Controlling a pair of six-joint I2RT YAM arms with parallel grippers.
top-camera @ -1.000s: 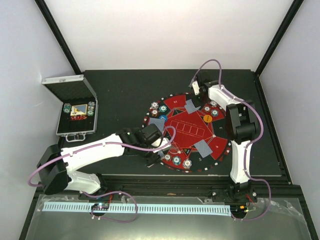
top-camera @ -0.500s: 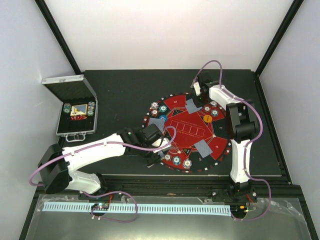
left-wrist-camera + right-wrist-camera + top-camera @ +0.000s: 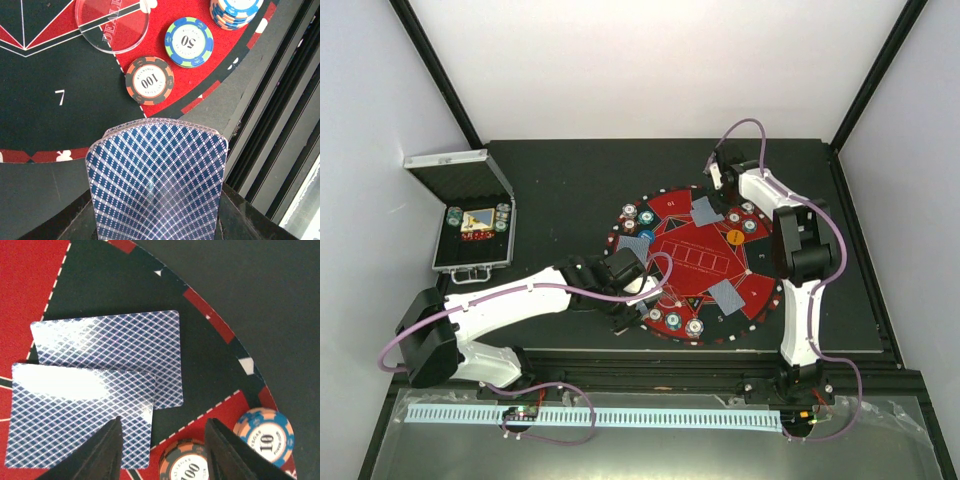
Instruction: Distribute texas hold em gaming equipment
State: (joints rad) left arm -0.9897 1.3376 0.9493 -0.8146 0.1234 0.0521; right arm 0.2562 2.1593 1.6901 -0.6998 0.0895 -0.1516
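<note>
Mat [image 3: 692,262]: the round red-and-black sheet fills the centre of the overhead view. It is the target surface, so every piece should end inside its rim and within one seat wedge.
Case [image 3: 470,240]: upper left of the overhead view, lid open, well apart from both arms. It needs no attention in this step.
Left gripper [image 3: 623,272]: at the lower left rim of the mat. Its jaws are closed on the deck, holding it by its long edges. The squeeze should stay even so the cards do not fan.
Right gripper [image 3: 162,450]: at the bottom of the right wrist view, over the mat's far edge. The fingers stand apart with nothing between them. It should probably rise straight up, since one finger sits over a card corner.
Deck [image 3: 157,185]: lower centre of the left wrist view, bowed slightly, above the dark wedge marked 7. That wedge shows no cards, so it is likely the next seat to be dealt.
Dealt pair [image 3: 115,350]: two cards face down and overlapping, left of centre in the right wrist view. They lie flat on the mat, and a sideways drag would skew them.
Dealer disc [image 3: 112,25]: clear, at the top of the left wrist view, straddling red and black.
100 chip [image 3: 149,80]: just above the deck, so cards should be slid clear of it.
50 chip [image 3: 189,42]: upper right of the 100 chip, apart from it.
</note>
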